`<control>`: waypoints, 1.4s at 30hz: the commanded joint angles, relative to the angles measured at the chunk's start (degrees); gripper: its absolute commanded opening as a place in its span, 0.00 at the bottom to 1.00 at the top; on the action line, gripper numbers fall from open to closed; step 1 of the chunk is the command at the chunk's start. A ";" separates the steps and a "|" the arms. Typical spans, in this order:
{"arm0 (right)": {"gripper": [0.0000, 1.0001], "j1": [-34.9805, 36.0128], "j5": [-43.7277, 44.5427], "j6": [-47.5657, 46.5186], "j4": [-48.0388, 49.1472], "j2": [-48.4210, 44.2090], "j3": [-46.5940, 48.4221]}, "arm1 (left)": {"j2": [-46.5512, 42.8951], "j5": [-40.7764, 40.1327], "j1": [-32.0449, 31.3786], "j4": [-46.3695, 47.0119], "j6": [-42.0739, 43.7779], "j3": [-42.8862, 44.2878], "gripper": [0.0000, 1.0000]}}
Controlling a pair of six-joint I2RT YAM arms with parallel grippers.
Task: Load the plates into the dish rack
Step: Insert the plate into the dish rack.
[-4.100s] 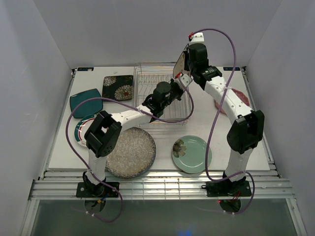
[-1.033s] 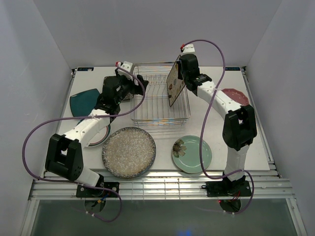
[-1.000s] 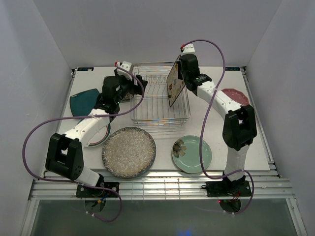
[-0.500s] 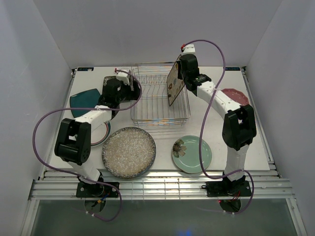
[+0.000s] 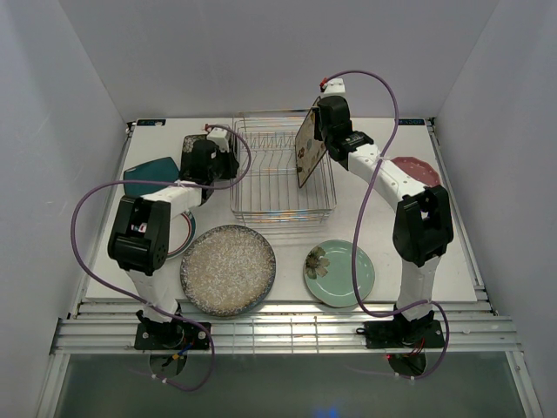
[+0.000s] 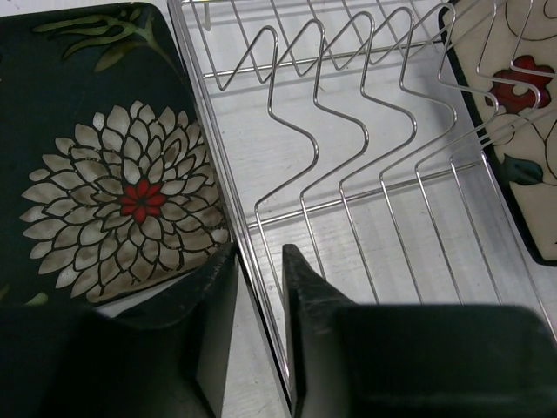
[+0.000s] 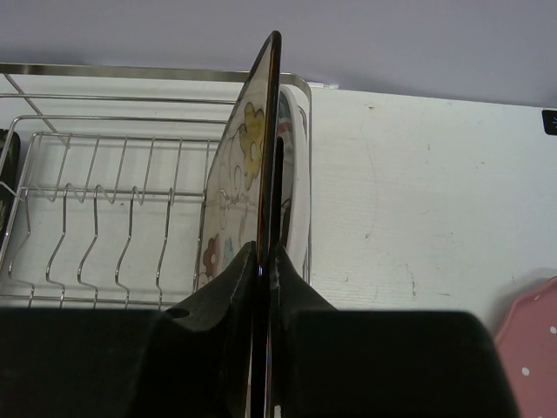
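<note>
The dish rack (image 5: 271,190) stands at the back middle of the table. My right gripper (image 5: 316,139) is shut on the top edge of the cream floral square plate (image 5: 305,154), which stands on edge at the rack's right end. In the right wrist view my right gripper (image 7: 263,248) pinches this plate (image 7: 244,148), and a white plate (image 7: 294,165) stands just behind it. My left gripper (image 6: 259,252) straddles the rack's left rim (image 6: 228,187), jaws narrowly apart, with the black floral square plate (image 6: 104,174) beside it. In the top view my left gripper (image 5: 224,159) is at that rim.
The large grey speckled plate (image 5: 228,268) and the mint green floral plate (image 5: 339,273) lie near the front. The teal plate (image 5: 146,174) is at the left, the pink dotted plate (image 5: 416,168) at the right. A white teal-rimmed plate (image 5: 180,233) lies partly under my left arm.
My left arm swung from over the rack's right part to its left side and slid up to the rim. My right gripper lowered the cream plate into the rack's right end.
</note>
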 commanded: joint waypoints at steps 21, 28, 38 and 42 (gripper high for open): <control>0.08 1.01 6.71 1.37 14.58 -3.43 -1.61 | 2.30 5.14 0.75 -0.77 -0.40 2.96 0.00; 0.13 1.02 6.27 1.72 13.61 -2.19 -0.03 | 1.16 5.84 0.75 -0.76 -3.30 1.20 0.00; 0.25 1.01 6.01 1.72 12.12 -1.40 1.12 | 0.28 5.49 0.58 -0.76 -5.85 -0.20 0.00; 0.25 1.01 6.01 1.72 12.03 -1.49 1.21 | 0.19 5.58 0.58 -0.76 -6.38 -0.29 0.00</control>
